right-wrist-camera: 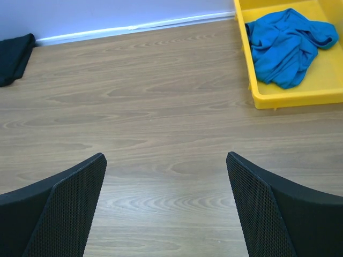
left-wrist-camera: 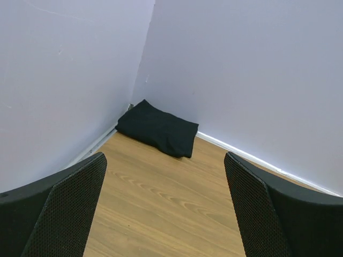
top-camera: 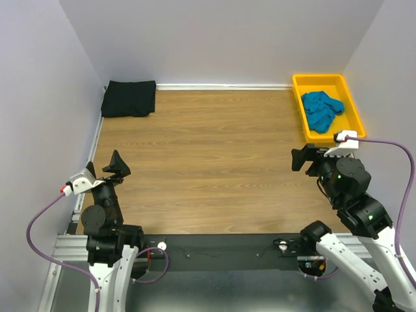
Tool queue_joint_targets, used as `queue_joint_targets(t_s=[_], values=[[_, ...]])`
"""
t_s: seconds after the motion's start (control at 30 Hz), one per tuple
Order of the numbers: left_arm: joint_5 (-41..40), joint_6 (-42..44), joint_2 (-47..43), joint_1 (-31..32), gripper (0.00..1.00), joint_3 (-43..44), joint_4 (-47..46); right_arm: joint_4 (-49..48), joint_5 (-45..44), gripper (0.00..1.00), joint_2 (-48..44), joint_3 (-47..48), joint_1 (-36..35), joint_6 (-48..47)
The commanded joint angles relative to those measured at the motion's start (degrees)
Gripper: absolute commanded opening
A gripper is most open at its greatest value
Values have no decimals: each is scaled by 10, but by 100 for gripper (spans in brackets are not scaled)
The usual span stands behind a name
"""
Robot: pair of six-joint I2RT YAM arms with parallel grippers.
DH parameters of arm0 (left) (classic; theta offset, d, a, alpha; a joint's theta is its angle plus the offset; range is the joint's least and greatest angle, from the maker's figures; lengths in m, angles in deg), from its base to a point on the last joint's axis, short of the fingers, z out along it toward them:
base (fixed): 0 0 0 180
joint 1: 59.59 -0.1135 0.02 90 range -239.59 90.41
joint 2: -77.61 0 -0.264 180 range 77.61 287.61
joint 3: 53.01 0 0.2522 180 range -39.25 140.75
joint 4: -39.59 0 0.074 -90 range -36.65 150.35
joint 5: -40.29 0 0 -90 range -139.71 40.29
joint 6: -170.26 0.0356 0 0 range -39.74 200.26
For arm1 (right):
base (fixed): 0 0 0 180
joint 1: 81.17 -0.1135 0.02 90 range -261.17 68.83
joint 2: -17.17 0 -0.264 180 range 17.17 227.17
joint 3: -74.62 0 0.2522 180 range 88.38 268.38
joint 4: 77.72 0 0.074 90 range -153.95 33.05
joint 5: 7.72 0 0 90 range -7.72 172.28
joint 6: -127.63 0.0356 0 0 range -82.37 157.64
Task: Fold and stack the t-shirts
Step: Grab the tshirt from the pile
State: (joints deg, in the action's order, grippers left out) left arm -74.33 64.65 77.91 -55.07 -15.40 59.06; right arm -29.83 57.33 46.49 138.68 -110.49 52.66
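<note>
A black t-shirt (top-camera: 129,98) lies folded in the far left corner of the wooden table, seen too in the left wrist view (left-wrist-camera: 158,128) and at the left edge of the right wrist view (right-wrist-camera: 13,55). A teal-blue t-shirt (top-camera: 321,109) lies crumpled in the yellow tray (top-camera: 350,97) at the far right; the right wrist view shows the blue shirt (right-wrist-camera: 286,44) in that tray (right-wrist-camera: 327,75). My left gripper (top-camera: 117,166) stands open above the table's left edge, empty. My right gripper (top-camera: 303,157) stands open near the tray's front end, empty.
Pale walls close the table (top-camera: 208,156) on the left, back and right. A white strip (top-camera: 221,86) runs along the back edge. Purple cables (top-camera: 404,153) hang from both wrists. The arm bases sit on a black rail (top-camera: 221,250) at the near edge.
</note>
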Motion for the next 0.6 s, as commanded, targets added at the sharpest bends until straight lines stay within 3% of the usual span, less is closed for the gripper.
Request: queue_joint_targets(t_s=[0.0,0.17,0.3,0.33,0.57], values=[[4,9,-50,0,98,1,-17,-35,24,100,18,-13,-6,1],[2,9,-49,0,98,-2,-20,-76,89,100,87,-10,-5,-7],[12,14,-43,0,98,-6,-26,-134,91,100,190,21,-5,13],[18,16,-43,0,98,-8,-27,-148,78,100,254,34,-5,20],[12,11,-45,0,98,-12,-26,-151,33,100,559,268,3,16]])
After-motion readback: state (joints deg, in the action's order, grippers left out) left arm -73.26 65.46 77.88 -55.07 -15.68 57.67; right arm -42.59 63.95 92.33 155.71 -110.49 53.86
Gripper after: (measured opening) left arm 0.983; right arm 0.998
